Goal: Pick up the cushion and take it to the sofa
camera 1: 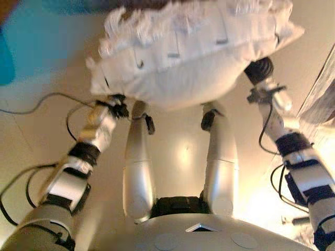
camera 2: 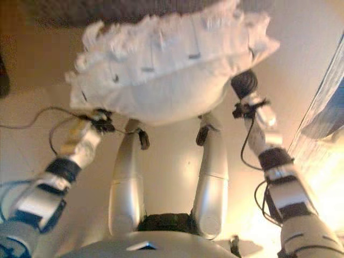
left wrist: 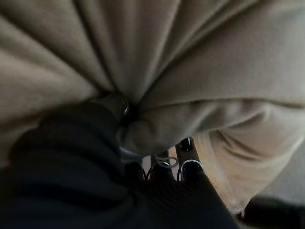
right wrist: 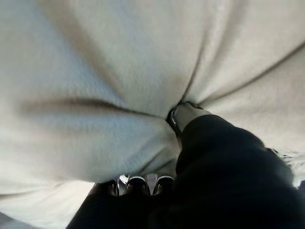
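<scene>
The cushion (camera 1: 193,57), white with a ruffled edge, filled the upper middle of both head views, held up off the pale floor (camera 1: 178,151) between the two arms. The left hand (camera 1: 116,106) showed just under the cushion's lower left edge, at the middle left of the frame. The right hand (camera 1: 258,69) met the cushion's right end, toward the upper right of the frame.

In the left wrist view the cushion's fabric (left wrist: 190,71) filled nearly the whole frame, gathered into deep folds that ran to one spot where the left thumb (left wrist: 116,105) pressed in; the fingers (left wrist: 187,164) lay against the cloth lower in the frame, pinching it.

The right wrist view showed the same: the cloth (right wrist: 95,71) puckered toward the thumb (right wrist: 183,117) near the middle of the frame, with the fingertips (right wrist: 138,183) dug into the fabric at the bottom centre, so this hand too gripped the cushion.
</scene>
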Available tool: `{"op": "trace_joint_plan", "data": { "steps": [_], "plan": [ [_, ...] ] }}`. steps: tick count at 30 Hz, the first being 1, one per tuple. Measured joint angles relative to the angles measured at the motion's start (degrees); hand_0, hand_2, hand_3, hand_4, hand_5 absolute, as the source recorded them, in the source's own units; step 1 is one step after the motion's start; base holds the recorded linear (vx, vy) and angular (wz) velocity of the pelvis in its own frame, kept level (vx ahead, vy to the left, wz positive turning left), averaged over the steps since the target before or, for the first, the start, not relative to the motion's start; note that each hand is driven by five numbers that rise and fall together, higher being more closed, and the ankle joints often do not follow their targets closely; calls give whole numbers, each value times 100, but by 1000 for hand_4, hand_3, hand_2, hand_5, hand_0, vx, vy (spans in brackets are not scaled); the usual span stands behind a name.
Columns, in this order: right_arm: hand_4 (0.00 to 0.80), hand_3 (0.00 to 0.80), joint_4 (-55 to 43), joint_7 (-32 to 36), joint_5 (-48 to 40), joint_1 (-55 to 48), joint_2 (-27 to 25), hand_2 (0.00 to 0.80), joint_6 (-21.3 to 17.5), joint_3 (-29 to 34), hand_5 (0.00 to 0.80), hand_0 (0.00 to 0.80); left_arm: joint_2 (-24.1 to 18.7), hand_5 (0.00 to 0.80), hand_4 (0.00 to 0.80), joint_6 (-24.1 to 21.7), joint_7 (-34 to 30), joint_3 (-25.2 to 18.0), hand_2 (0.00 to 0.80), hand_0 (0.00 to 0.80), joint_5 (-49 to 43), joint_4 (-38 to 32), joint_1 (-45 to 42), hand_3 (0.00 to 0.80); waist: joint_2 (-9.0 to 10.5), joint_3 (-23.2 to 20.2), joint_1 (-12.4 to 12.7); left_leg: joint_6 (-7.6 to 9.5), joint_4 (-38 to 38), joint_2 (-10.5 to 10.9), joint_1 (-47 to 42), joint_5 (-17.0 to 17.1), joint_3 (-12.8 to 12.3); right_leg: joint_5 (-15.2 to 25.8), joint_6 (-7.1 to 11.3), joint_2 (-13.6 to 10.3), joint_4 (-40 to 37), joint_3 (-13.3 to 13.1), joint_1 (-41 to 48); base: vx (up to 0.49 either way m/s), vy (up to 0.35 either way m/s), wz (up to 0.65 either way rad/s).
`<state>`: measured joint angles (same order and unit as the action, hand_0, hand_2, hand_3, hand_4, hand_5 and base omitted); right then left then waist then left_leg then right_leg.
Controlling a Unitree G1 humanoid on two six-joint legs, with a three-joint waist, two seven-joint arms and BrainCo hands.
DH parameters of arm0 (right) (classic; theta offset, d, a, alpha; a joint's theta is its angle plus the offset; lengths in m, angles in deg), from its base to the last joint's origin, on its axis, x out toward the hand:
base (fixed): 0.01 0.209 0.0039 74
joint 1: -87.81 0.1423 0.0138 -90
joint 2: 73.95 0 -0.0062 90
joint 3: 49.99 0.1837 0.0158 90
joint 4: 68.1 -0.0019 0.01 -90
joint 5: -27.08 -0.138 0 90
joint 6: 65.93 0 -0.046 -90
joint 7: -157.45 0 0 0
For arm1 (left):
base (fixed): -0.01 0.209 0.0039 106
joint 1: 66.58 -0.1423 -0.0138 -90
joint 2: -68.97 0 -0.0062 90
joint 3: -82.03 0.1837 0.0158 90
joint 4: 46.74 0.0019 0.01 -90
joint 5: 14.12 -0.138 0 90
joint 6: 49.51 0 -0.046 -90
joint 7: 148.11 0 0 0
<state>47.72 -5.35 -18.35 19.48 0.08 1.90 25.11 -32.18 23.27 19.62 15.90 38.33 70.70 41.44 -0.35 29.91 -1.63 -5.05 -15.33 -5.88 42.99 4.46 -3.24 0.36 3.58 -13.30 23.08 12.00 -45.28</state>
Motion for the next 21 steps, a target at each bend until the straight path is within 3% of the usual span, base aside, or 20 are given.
{"op": "trace_joint_plan", "data": {
  "steps": [6,12,14,21],
  "plan": [
    [800,800,-1245,-223,642,-1366,174,800,-51,481,800,800,-117,800,800,-38,3,-375,800,800,-301,-1005,-881,800,140,-20,112,-6,622,-14,-2025,-9,-141,-38,120,59,-623,149,2058,117,49,2],
    [800,800,-2160,-687,1435,-1747,682,800,-24,817,800,800,-34,800,800,9,46,-911,800,800,-418,-1644,-1290,800,238,-323,115,23,1085,8,-3152,-23,-170,165,218,140,-1384,218,3329,191,61,0],
    [800,800,-2523,-785,1606,-2029,693,800,41,833,800,800,-31,800,800,13,161,-941,800,800,-505,-1909,-1628,800,230,-616,109,44,1320,21,-3496,-19,-175,261,255,199,-1749,259,3745,170,3,4],
    [800,800,-3625,-802,1949,-2672,666,800,28,990,800,800,61,800,800,-655,445,-1271,800,800,-942,-2727,-2433,800,200,-1710,118,-65,2034,17,-4473,111,-111,353,345,389,-2665,268,4912,94,-40,12]
  ]
}}
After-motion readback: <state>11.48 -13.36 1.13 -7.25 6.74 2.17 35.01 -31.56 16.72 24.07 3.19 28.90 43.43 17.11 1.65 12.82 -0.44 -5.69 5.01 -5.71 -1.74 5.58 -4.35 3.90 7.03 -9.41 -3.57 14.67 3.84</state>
